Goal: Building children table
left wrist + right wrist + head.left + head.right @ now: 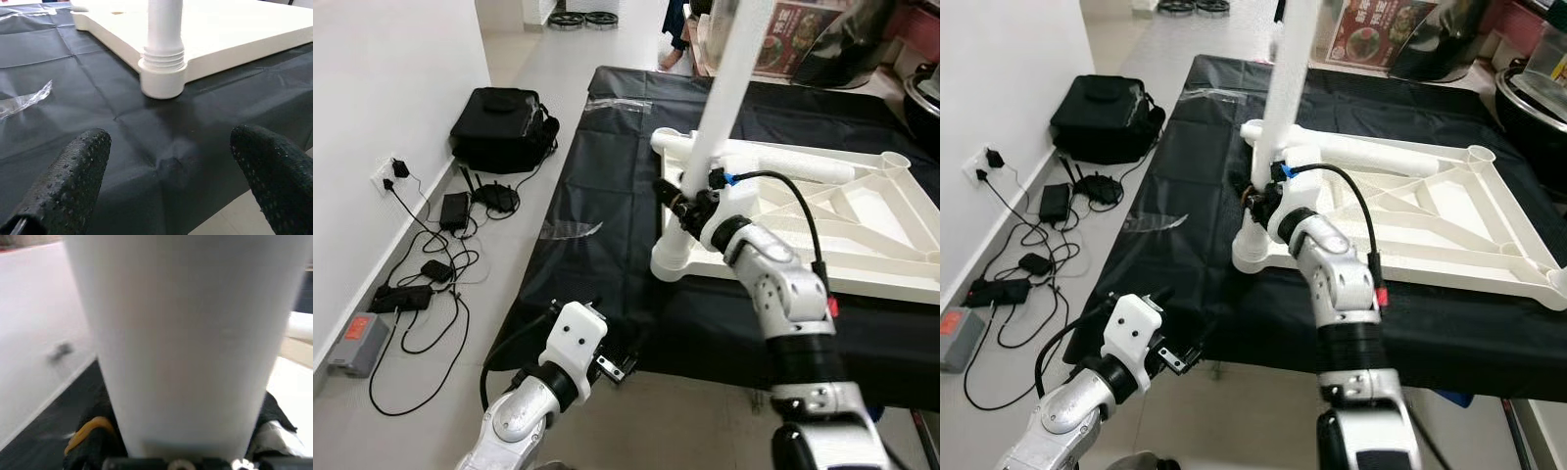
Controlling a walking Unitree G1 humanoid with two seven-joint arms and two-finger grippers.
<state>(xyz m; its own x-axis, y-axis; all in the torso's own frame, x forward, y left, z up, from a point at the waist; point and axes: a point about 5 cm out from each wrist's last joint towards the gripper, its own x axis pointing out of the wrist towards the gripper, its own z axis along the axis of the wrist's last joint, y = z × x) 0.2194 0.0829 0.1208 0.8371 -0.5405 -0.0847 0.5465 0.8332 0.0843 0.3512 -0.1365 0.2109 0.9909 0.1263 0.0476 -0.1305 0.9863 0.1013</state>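
The white table leg (729, 78) stands upright in the near corner socket (163, 81) of the upturned white tabletop (862, 225), which lies underside-up on a black sheet (597, 225) spread over the work surface. A second leg (783, 164) lies flat across the tabletop's ribbed underside, and the other corner sockets look empty. The right gripper (690, 201) is clamped on the standing leg low down, just above its threaded collar — its wrist view shows the smooth white tube pressed right up against the camera. The left gripper (612, 364) hangs off the near edge of the sheet, fingers (73, 176) spread wide with nothing between them, facing the socket.

The leg looks like a hollow plastic tube: light, stiff, and glossy enough to slip in a turning grip. Taking it low, near the collar, seems the sound choice, since a hold higher up would lever the long tube sideways and could bind the thread. The tabletop is broad and light, so it may slide on the slick sheet unless steadied.

The sheet is creased, with a scrap of clear plastic wrap (570, 229) on it. Beyond its left edge the pale floor carries a black bag (504, 125), cables and power adapters (455, 211) along a white wall.
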